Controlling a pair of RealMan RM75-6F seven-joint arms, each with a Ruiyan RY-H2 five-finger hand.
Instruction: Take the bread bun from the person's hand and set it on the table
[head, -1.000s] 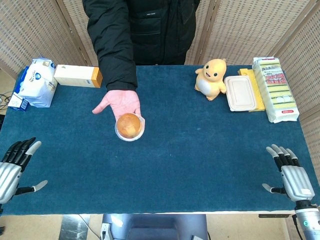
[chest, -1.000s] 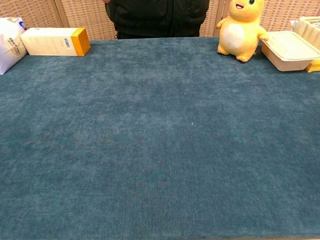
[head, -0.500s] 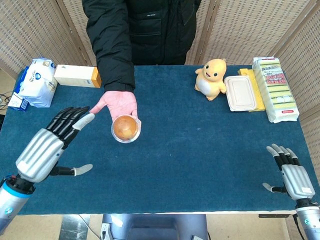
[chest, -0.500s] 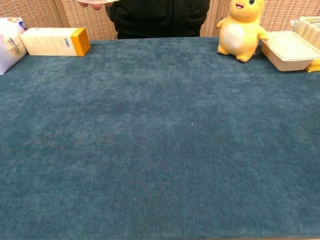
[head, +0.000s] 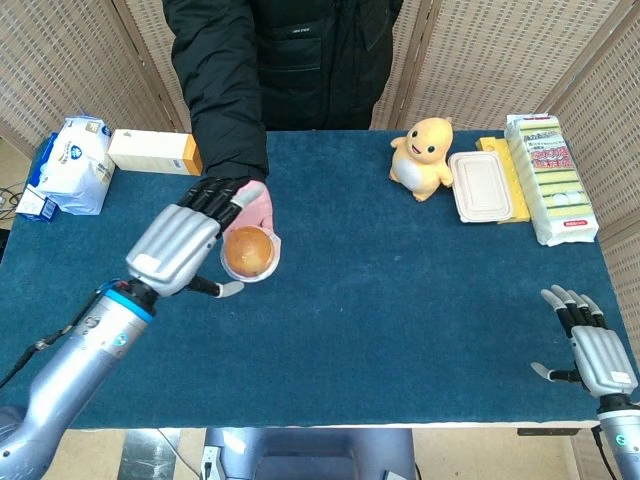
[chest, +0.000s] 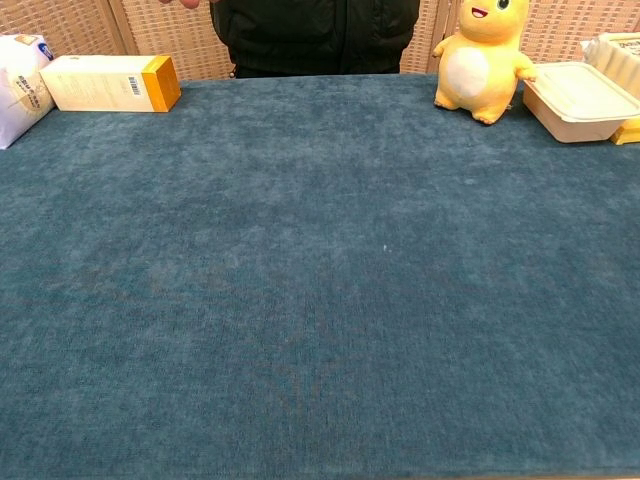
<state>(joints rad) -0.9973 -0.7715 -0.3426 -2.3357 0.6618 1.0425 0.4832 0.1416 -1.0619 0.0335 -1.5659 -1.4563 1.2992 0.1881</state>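
Fingers of the left hand (head: 186, 247) are spread beside the bread bun (head: 249, 252), which is cradled in the person's hand (head: 258, 212). Nothing is held by the right hand (head: 594, 352), fingers apart.

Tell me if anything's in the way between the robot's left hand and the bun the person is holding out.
Nothing visible is in the way. In the head view the left hand is right beside the bread bun, which sits in a clear wrapper on the person's hand. Its fingers are spread, not yet closed on the bun.
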